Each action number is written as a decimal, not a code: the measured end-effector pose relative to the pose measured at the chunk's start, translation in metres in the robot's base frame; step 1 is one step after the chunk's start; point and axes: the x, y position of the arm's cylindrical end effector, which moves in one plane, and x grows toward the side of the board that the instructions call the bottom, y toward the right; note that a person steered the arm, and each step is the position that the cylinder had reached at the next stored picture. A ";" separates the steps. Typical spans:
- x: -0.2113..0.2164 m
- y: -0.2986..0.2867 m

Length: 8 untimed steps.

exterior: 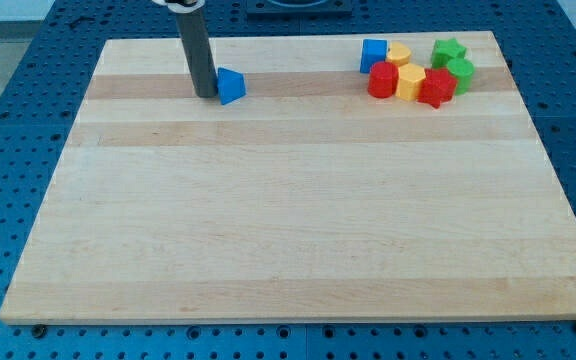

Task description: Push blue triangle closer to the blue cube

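board [298, 230]: wood, blue triangle is near its top edge.
cluster: blue cube [373, 54] w/ red, yellow, green blocks, well to triangle's right.
blue triangle [230, 86]: alone.
my tip [206, 95]: touching triangle's left; no claw, rod only.
push: straight right, centred, else it turns.

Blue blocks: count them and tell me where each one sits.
2. The blue triangle sits near the view's top left, right beside my tip. The blue cube sits at the left end of the cluster at the view's top right. None seem hidden.
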 end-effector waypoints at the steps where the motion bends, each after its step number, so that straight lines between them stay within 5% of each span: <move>1: -0.001 0.024; 4: -0.023 0.121; 8: -0.050 0.159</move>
